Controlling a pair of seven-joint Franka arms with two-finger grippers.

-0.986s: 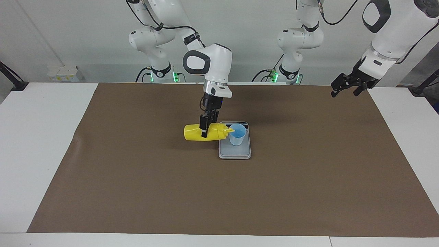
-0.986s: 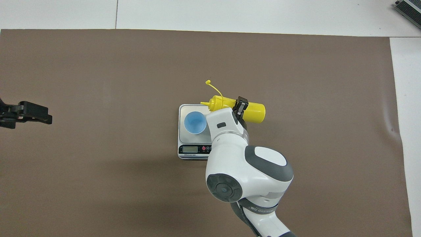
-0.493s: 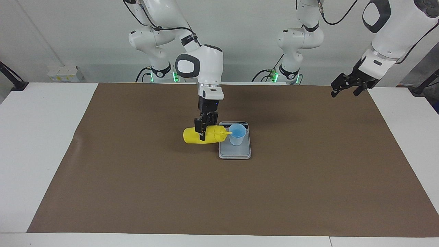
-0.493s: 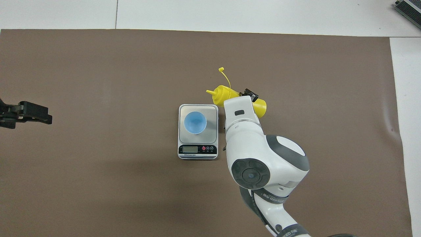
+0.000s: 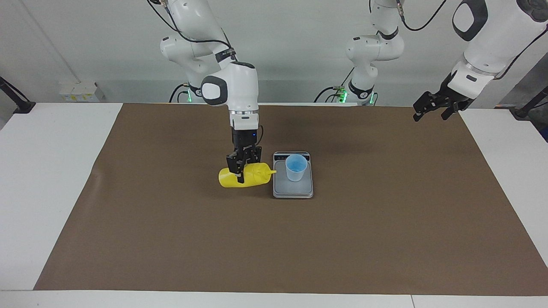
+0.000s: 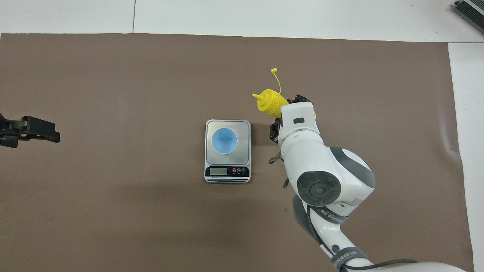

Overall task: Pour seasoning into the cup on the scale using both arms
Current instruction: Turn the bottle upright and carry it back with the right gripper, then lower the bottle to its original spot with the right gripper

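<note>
**Right gripper clamping the tilted seasoning bottle beside the scale**

The right gripper (image 5: pixel 242 172) is pointing down at a slant and is gripping the seasoning bottle (image 5: pixel 244 176) around its body, with one finger showing on each side of the yellow cylinder. The bottle is lying close to horizontal, its base toward the right arm's end of the surface and its conical nozzle pointing toward the scale (image 5: pixel 293 188). In the facing view the nozzle tip is standing just beside the edge of the scale, short of the cup (image 5: pixel 296 167) and apart from it. In the overhead view the thin cap strap (image 6: pixel 278 79) is sticking out from the nozzle end, with the small cap at its tip.

The cup is standing upright on the grey weighing plate of the scale, its open rim facing up. The dark display strip (image 6: pixel 227 171) is running along the scale edge nearest the robots. The scale is sitting near the middle of the brown mat (image 5: pixel 171 248) that is covering most of the white surface (image 5: pixel 47 171).

The left gripper (image 5: pixel 432 107) is waiting with its fingers spread wide and holding nothing, raised over the edge of the mat at the left arm's end of the surface, well apart from the scale.
</note>
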